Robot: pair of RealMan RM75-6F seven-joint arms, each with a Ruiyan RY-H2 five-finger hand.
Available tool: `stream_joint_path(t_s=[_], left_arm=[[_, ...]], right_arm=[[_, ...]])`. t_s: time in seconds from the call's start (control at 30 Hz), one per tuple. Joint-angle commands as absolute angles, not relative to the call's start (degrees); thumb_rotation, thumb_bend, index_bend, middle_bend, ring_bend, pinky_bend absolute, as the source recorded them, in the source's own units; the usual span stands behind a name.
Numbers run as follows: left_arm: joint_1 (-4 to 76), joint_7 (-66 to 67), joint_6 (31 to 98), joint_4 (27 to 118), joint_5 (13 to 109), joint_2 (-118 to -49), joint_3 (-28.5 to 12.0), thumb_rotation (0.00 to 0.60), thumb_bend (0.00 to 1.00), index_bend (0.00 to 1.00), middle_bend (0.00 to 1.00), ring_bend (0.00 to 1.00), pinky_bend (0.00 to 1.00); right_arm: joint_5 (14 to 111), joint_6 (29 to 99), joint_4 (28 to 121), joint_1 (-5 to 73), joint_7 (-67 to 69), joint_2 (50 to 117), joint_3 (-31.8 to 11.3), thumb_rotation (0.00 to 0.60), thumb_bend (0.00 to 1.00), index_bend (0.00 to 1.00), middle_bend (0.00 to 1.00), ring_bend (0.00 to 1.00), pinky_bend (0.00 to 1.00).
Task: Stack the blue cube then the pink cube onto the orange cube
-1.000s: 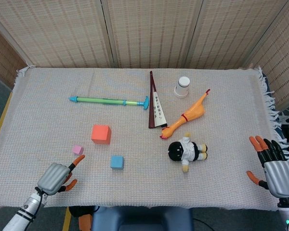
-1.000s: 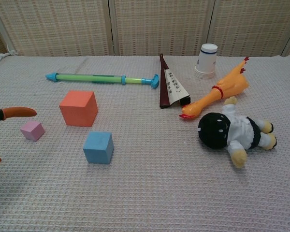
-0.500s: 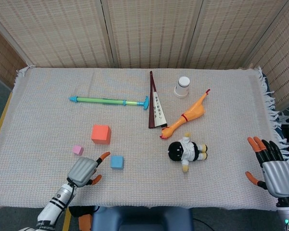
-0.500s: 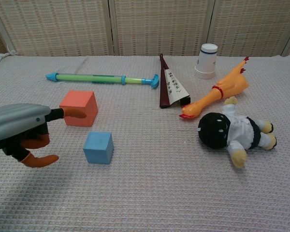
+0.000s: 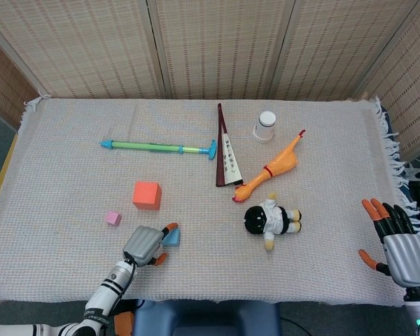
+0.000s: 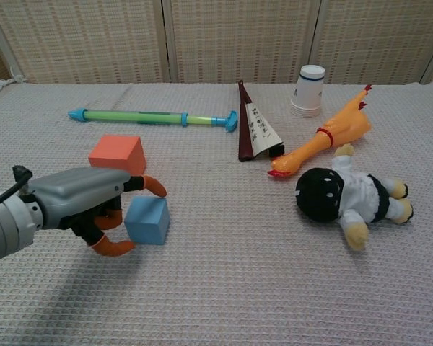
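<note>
The counter (image 5: 70,161) is covered by a woven beige cloth (image 5: 336,266) with fringed edges. A long green and blue toy pump (image 5: 158,147) lies across the far left area, with a folded dark fan (image 5: 226,152) just beside its right end. A rubber chicken (image 5: 271,168) lies diagonally to the right of the fan, and a white paper cup (image 5: 265,126) stands upside down behind it. A black and white plush doll (image 5: 271,220) lies flat nearer the front edge. The right hand (image 5: 399,245) hovers at the right edge of the counter, fingers spread apart and holding nothing. The left hand (image 6: 94,198) is at the blue cube (image 6: 148,220), one fingertip reaching over the cube's top and the thumb curled beside its lower left edge; whether the fingers press on the cube cannot be told. The orange cube (image 5: 147,195) rests on the cloth just behind the blue cube, apart from it. The pink cube (image 5: 113,218) sits to the left of the blue cube, apart from both other cubes.
</note>
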State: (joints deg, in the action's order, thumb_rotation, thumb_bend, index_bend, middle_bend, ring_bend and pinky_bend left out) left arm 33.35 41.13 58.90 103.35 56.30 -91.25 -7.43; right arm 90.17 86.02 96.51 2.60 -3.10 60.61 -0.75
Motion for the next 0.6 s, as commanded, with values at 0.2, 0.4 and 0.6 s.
stream_joint_path(t_s=[0.2,0.4,0.6], left_arm=[[35.21,41.91,62.43,97.67,56.4,-95.24,-7.6,0.6,0.31,0.17,1.0,1.0,1.0],[35.75,40.81,62.74,95.93,56.02,-96.04,-7.36,0.6,0.31,0.33,1.0,1.0,1.0],[35.36,37.4,64.54,94.42,59.23,-97.17,-7.04,0.6,0.32,0.46,1.0,1.0,1.0]], right_arm=[[89.95,85.76,96.73,2.57,-2.77,60.16,-0.73,0.6,0.12,0.0,0.0,0.0,0.0],[89.74,85.64,96.75,2.58,-2.77,60.1,-0.82,0.6,0.12,0.0,0.0,0.0,0.0],[89.69,85.57,96.79,2.57,-2.67,60.0,-0.84,0.6,0.12,0.0,0.0,0.0,0.0]])
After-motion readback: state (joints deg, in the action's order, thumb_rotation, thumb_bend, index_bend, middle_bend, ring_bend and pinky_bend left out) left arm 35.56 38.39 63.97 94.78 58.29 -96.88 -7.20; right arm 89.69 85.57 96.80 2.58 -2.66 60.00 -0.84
